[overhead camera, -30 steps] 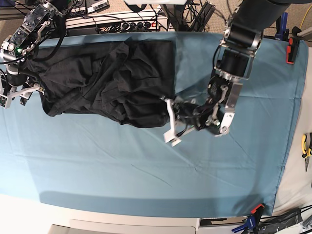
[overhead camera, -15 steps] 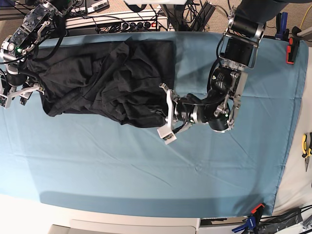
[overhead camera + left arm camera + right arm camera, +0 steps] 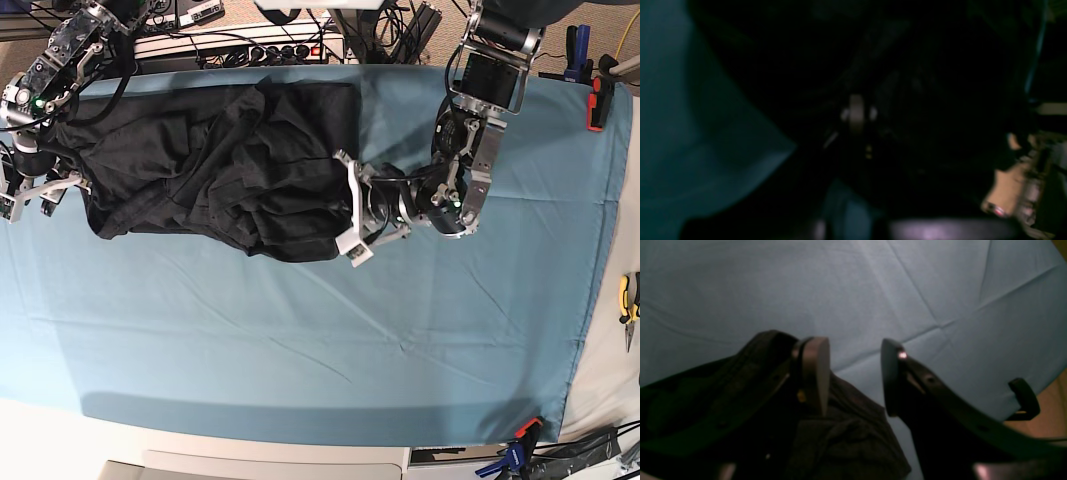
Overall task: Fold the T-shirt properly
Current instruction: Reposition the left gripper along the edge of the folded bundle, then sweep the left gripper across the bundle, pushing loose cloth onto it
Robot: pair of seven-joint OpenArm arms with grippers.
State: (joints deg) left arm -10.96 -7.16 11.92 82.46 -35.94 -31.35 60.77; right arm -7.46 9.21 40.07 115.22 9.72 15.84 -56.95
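Ok, left gripper (image 3: 352, 215) first: it's sitting shut at the right edge of the T-shirt (image 3: 220, 170), white fingers (image 3: 350, 190) lying pressed together and running near-to-far along the hem. Can't tell if any fabric is getting pinched. Left wrist cam is giving almost nothing: dark, blurred, just a wedge of teal table cloth (image 3: 673, 133) on the left of its frame. The left arm (image 3: 470, 150) is reaching in from the far right, wrist bending back toward the shirt.

Right gripper (image 3: 853, 376) is standing open, jaws clearly apart with bare cloth showing between them. Black fabric (image 3: 840, 440) is bunching under and beside one finger (image 3: 815, 373); the other finger (image 3: 890, 376) is hanging over the table cloth (image 3: 873, 290). Nothing is being held between them. In base view the right gripper (image 3: 30, 195) is sitting at the shirt's left end, at the left edge of the table.

T-shirt is lying crumpled on the far-left part of the table cloth (image 3: 300, 350), wrinkled and partly doubled over, spanning from the right gripper across to the left one. No graphic is showing, only plain black. Near half and right side of the cloth are showing creases only.

Off the cloth: yellow-handled pliers (image 3: 629, 300) at the right edge, a clamp (image 3: 520, 432) gripping the near-right corner, power strip and cables (image 3: 240, 45) along the far side.
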